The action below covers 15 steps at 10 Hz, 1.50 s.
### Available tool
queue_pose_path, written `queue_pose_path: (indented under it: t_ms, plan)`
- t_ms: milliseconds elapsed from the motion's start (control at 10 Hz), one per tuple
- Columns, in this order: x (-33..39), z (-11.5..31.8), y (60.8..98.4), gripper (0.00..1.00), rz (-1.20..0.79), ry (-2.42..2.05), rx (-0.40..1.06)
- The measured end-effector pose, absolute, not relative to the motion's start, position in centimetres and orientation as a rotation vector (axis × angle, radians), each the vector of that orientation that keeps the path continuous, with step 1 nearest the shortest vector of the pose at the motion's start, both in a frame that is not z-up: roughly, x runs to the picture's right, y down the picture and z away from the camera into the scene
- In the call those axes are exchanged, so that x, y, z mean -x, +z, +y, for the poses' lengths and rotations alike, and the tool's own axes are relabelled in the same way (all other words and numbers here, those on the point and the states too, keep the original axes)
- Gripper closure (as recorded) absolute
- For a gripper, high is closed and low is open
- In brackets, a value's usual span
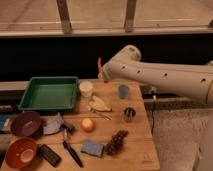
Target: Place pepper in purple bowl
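End effector [102, 71] pinching pepper [99, 63], high over far edge of table [136, 146]; purple bowl [25, 123] at left edge, well apart.

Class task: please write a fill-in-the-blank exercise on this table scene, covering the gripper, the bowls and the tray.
1. The gripper, hanging above the far edge of the table, is shut on the ___.
2. The white cup stands right beside the ___ tray.
3. The table carries ___ bowls: the purple bowl and, nearer the camera, the orange-red bowl.
Missing words: pepper; green; two.
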<state>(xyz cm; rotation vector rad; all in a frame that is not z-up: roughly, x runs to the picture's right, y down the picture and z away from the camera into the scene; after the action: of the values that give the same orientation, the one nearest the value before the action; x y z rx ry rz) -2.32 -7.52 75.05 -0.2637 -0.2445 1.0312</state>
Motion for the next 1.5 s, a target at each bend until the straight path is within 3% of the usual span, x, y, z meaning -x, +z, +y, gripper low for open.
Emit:
queue_pose_path:
  t_ms: [600,1500]
  plan:
    - [16.4,-8.7,75.8,1.00,-0.416,0.830,0.419]
    - [16.8,-8.7,75.9,1.00,-0.421,0.822,0.426]
